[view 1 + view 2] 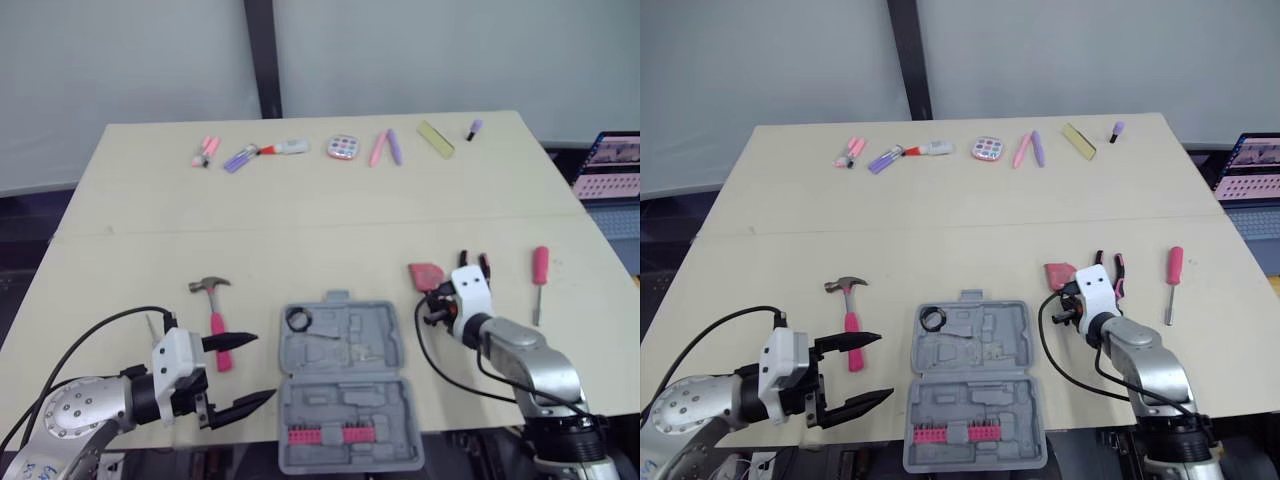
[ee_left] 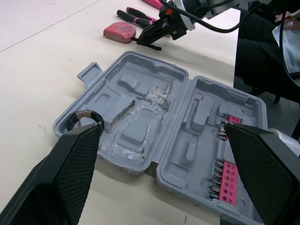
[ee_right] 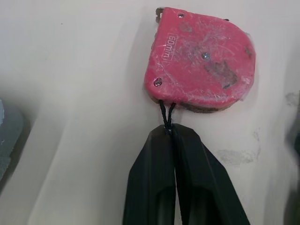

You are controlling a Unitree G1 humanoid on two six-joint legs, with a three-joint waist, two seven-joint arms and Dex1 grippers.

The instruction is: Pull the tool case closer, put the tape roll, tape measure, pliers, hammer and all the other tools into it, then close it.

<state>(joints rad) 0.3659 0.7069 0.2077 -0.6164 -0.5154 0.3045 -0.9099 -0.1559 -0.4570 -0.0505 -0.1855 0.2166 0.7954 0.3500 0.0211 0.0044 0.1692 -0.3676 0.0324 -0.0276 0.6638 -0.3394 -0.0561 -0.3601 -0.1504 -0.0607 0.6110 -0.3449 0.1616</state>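
Pink tape measure (image 3: 201, 58), cord (image 3: 165, 115) seemingly pinched, hidden between closed right fingers (image 3: 150, 187); left fingers (image 2: 70, 178) splayed.

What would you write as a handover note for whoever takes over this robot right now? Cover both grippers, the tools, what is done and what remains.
Left gripper: open, holding nothing, beside the left edge of the tool case.
Right gripper: shut, pinching the cord of the tape measure, which lies right of the case.
Done: case open at the near edge; tape roll in its far-left pocket.
To do: put tape measure, pliers, screwdriver and hammer into the case, then close it.
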